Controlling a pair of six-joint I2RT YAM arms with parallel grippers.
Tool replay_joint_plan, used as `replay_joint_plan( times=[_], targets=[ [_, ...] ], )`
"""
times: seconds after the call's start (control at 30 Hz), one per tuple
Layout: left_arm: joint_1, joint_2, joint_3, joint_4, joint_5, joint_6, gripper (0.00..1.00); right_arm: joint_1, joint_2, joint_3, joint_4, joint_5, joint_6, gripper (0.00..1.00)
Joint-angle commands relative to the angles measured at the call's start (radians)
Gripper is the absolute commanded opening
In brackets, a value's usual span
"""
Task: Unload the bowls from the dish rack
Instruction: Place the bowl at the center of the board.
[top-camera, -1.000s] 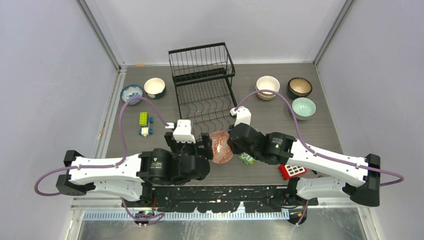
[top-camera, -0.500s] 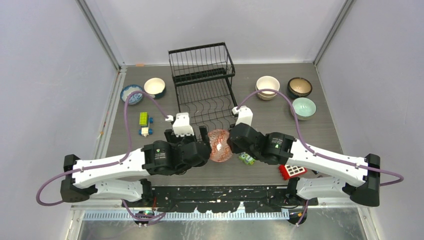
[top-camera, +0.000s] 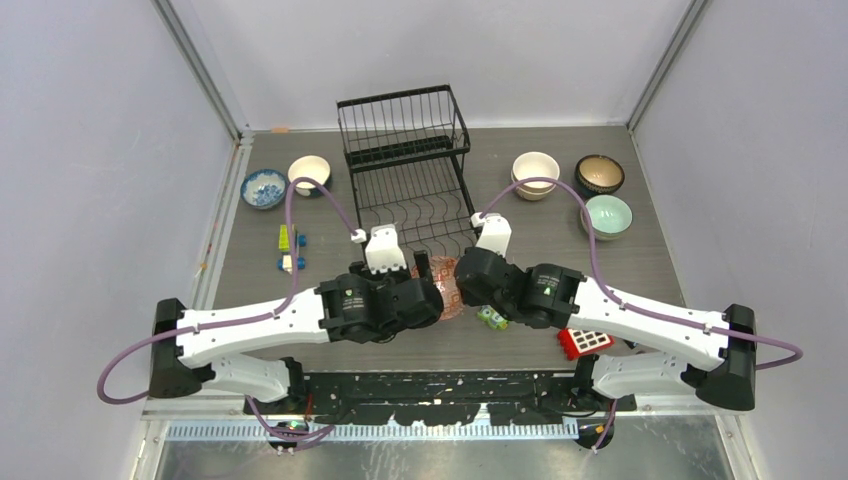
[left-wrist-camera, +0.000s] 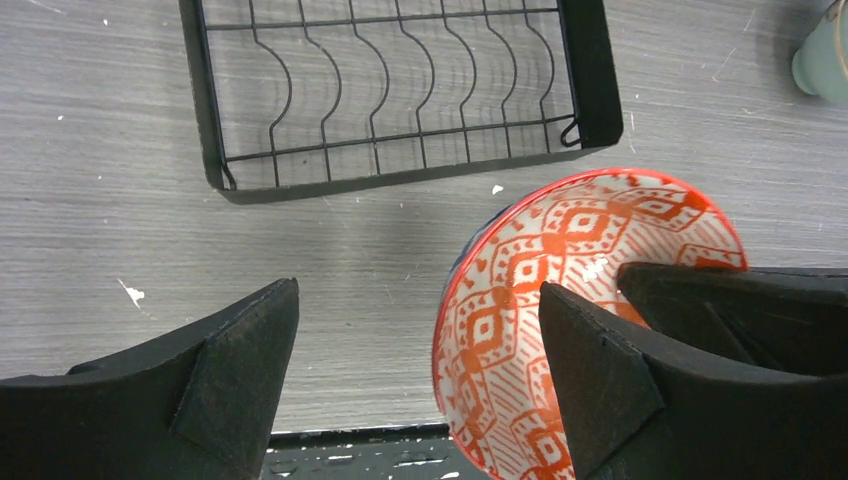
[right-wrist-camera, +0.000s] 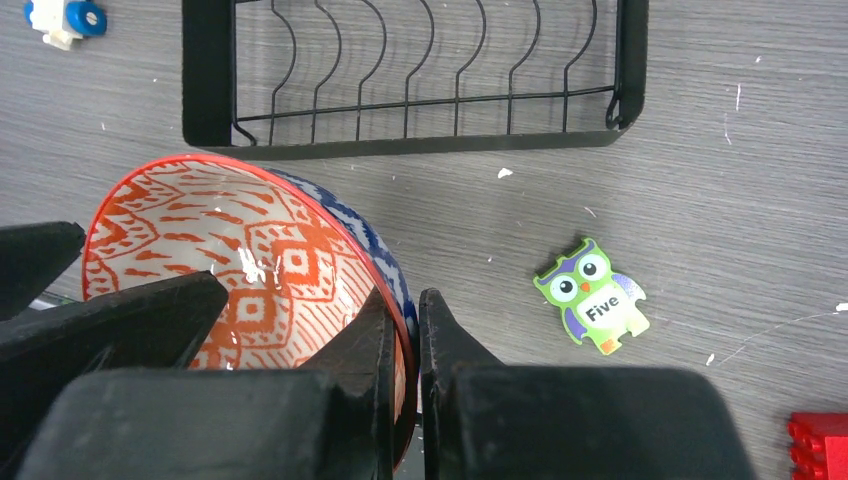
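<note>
Swung in from the lower left of the overhead view, the left gripper (left-wrist-camera: 418, 290) now reaches the red-and-white diamond-patterned ceramic bowl (left-wrist-camera: 540, 270), which it only stood beside a second ago; the bowl itself has barely shifted. The left gripper's jaws are spread wide and straddle the bowl's near rim, one finger (left-wrist-camera: 240, 370) outside over the grey wood-grain tabletop (top-camera: 650, 270) and the other over the painted inside. They are not clamped on it.

The right gripper (right-wrist-camera: 408, 300) is pinched tight on the opposite rim, holding the bowl tilted on edge with its red-and-white painted inside towards that camera. The bowl sits at the centre of the overhead view, just below the front edge of the black wire two-tier dish rack (top-camera: 405, 150) and outside it.

Five more bowls stand on the tabletop away from the rack. At upper left are a blue-patterned white bowl (top-camera: 264, 187) and a cream bowl with a dark outer wall (top-camera: 309, 172). At upper right are a plain cream bowl (top-camera: 535, 172), a dark brown bowl (top-camera: 599, 173) and a mint green bowl (top-camera: 607, 214).

A green owl-shaped tile marked "Five" (right-wrist-camera: 590, 295) lies flat just right of the held bowl. A red toy block (right-wrist-camera: 820, 440) shows at the lower right corner of the right wrist view, and a small blue-and-white toy block (right-wrist-camera: 65, 18) at its upper left.
</note>
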Motion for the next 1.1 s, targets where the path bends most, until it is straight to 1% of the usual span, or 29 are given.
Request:
replay_joint_plan(
  times=[0.0, 0.1, 0.27, 0.5, 0.63, 0.77, 0.83, 0.9, 1.07],
  targets=[
    [0.007, -0.031, -0.034, 0.022, 0.001, -0.082, 0.87, 0.001, -0.032, 0.058, 0.024, 0.063, 0.062, 0.01],
    [0.007, -0.040, -0.054, 0.024, -0.007, -0.121, 0.81, 0.000, -0.026, 0.068, 0.020, 0.065, 0.065, 0.01],
    [0.007, -0.037, -0.077, 0.068, 0.013, -0.135, 0.74, -0.003, -0.011, 0.081, 0.018, 0.064, 0.071, 0.01],
    [0.010, -0.075, -0.133, 0.163, 0.027, -0.114, 0.72, -0.012, -0.002, 0.095, 0.026, 0.054, 0.078, 0.01],
    [0.018, -0.086, -0.136, 0.160, 0.022, -0.109, 0.63, -0.016, 0.010, 0.104, 0.024, 0.048, 0.082, 0.01],
    [0.022, -0.094, -0.148, 0.166, 0.025, -0.109, 0.46, -0.019, 0.019, 0.109, 0.024, 0.044, 0.083, 0.01],
    [0.025, -0.100, -0.164, 0.186, 0.032, -0.105, 0.40, -0.020, 0.022, 0.109, 0.024, 0.042, 0.084, 0.01],
    [0.030, -0.103, -0.174, 0.204, 0.042, -0.102, 0.39, -0.019, 0.022, 0.110, 0.022, 0.041, 0.085, 0.01],
    [0.036, -0.103, -0.186, 0.233, 0.055, -0.095, 0.39, -0.020, 0.031, 0.119, 0.015, 0.038, 0.085, 0.01]
  ],
)
